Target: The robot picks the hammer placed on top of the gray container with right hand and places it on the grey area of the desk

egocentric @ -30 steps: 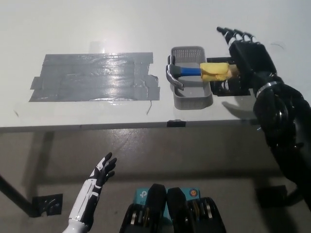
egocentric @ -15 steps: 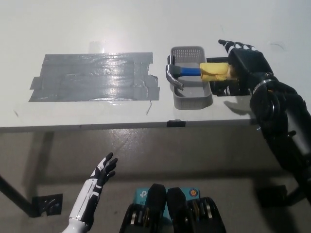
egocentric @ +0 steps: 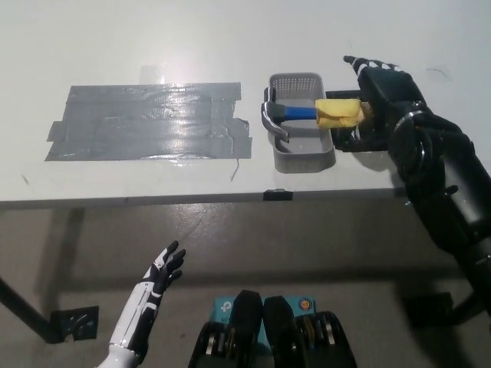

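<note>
A hammer (egocentric: 311,113) lies across the top of the gray container (egocentric: 302,152), its metal head at the left rim, its blue shaft leading right to a yellow grip (egocentric: 338,113). My black right hand (egocentric: 386,93) sits just right of the yellow grip, fingers spread and open, the grip's end against its palm side. The grey taped area (egocentric: 146,121) covers part of the left half of the white desk. My white left hand (egocentric: 159,276) hangs open below the desk edge at the lower left.
The desk's front edge (egocentric: 192,199) runs across the middle of the picture, with floor below it. A dark patch (egocentric: 367,141) lies on the desk right of the container, under my right arm.
My right hand has lowered and drawn in closer to the hammer's yellow grip, and the forearm has swung inward. The hammer and the left hand have not moved.
</note>
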Robot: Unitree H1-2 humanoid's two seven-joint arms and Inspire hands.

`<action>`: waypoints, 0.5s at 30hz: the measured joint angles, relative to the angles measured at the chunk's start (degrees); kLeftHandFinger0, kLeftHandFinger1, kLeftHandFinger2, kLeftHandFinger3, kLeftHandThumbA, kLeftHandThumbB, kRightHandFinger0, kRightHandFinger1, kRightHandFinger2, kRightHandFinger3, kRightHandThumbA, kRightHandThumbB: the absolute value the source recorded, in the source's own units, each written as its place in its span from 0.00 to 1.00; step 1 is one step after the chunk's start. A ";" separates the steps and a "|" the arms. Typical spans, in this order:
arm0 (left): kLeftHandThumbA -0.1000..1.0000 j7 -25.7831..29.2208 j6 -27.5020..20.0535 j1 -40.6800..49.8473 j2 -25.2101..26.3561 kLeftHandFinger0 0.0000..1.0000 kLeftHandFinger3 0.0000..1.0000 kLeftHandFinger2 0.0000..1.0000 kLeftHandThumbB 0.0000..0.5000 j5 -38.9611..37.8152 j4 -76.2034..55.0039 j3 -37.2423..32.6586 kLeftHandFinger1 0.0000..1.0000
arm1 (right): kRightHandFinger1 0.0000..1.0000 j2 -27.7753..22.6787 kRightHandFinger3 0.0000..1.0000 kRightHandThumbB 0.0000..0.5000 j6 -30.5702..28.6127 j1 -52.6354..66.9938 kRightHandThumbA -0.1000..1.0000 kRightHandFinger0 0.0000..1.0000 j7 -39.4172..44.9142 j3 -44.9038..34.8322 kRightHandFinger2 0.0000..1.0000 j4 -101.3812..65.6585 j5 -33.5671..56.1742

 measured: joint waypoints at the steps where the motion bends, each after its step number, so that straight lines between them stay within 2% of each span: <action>1: 1.00 0.00 -0.05 0.00 0.00 1.00 1.00 1.00 0.22 0.01 0.01 0.00 1.00 | 1.00 0.37 1.00 0.92 -0.04 -0.02 1.00 1.00 -0.12 0.19 1.00 0.21 0.01; 9: 1.00 0.00 -0.32 -0.06 0.00 1.00 1.00 1.00 0.21 0.05 0.09 0.00 1.00 | 1.00 1.55 1.00 0.92 -0.27 -0.08 1.00 1.00 -1.22 0.97 1.00 2.82 0.06; 15: 1.00 -0.01 -0.35 -0.24 0.01 1.00 1.00 1.00 0.19 0.04 0.09 0.01 1.00 | 1.00 2.15 1.00 0.87 -0.51 -1.12 1.00 1.00 -1.95 1.06 1.00 5.65 0.41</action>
